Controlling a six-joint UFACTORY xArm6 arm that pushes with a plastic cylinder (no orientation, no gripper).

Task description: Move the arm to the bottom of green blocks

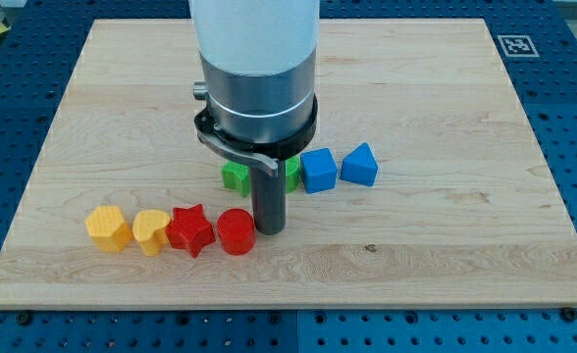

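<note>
Two green blocks sit near the board's middle, partly hidden behind the rod: one [236, 176] shows to the rod's left, the other [292, 173] to its right. Their shapes cannot be made out. My tip [269, 229] rests on the board just below the green blocks, between them, and right next to a red cylinder [236, 232] on its left.
A row lies at the view's lower left: a yellow block [108, 227], a yellow heart-like block [152, 231], a red star [191, 229], then the red cylinder. A blue cube [319, 170] and a blue pointed block [359, 165] lie right of the green blocks. The wooden board [445, 118] sits on a blue pegboard table.
</note>
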